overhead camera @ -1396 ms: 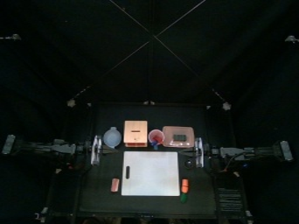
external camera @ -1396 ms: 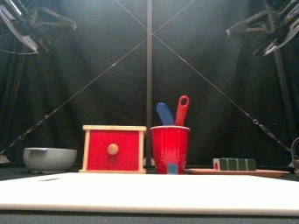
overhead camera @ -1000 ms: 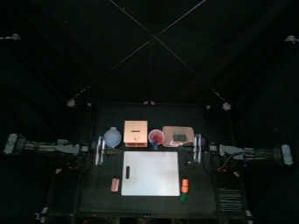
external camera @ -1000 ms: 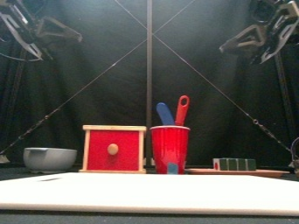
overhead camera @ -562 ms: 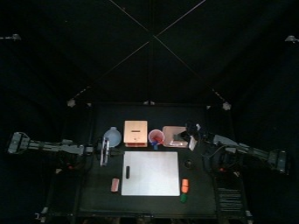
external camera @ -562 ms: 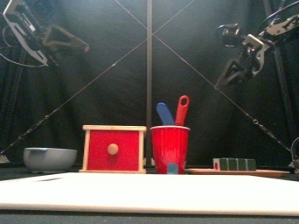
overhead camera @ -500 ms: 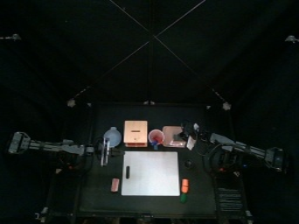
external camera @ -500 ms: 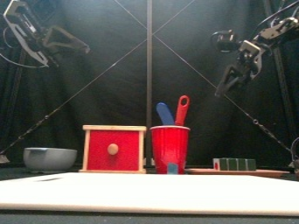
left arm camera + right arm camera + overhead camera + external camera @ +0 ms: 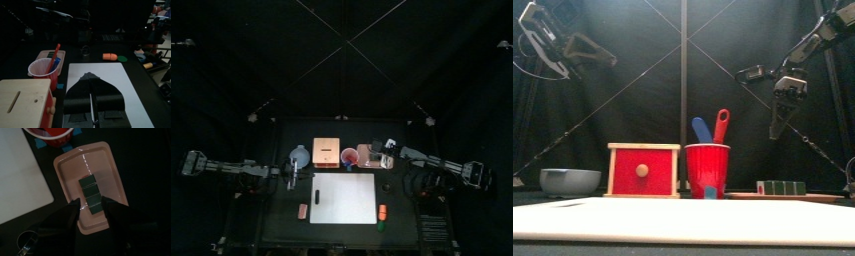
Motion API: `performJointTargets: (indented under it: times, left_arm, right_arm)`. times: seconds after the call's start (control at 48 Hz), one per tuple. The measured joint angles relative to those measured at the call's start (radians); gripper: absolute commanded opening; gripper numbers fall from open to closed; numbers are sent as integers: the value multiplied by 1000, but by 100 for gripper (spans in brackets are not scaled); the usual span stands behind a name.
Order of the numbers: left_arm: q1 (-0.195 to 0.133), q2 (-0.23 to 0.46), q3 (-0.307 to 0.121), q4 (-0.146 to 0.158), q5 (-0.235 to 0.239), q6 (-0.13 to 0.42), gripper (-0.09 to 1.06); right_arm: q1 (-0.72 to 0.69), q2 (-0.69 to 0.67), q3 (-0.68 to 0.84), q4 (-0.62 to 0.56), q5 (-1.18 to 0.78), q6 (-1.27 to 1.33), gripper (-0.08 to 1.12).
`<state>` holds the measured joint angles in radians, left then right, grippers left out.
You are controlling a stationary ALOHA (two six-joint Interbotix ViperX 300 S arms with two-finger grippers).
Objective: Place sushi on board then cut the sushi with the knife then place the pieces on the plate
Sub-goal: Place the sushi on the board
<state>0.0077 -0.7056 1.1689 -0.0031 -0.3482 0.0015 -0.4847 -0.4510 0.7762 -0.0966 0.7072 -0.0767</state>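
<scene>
Right gripper [image 9: 93,203] hovers, jaws parted, over the dark green block sushi roll [image 9: 89,187] lying on the flat pink tray [image 9: 70,165]; left gripper [image 9: 89,76], pinched closed, hangs well clear of that tray.

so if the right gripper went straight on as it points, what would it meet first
Probably the dark green toy sushi roll on the flat pink tray; it lies between the open jaws of the right gripper, depth unclear.

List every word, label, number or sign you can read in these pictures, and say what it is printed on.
None can be read: the wooden box, red cup, white board, pink tray and sushi roll show no print, label or number.
</scene>
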Motion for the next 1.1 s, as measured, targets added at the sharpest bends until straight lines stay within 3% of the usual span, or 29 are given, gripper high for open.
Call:
performJointTargets:
  times: [0.271, 0.729, 1.104]
  left_arm:
    - [5, 0, 0, 2, 0, 0, -2]
    - [12, 0, 0, -3, 0, -3, -2]
    - [12, 0, 2, -23, 0, -3, -2]
  right_arm:
    - [-25, 84, -5, 9, 37, -109, 90]
    - [-193, 204, -5, 314, -43, -560, 90]
    - [-196, 328, -3, 311, -94, -575, 90]
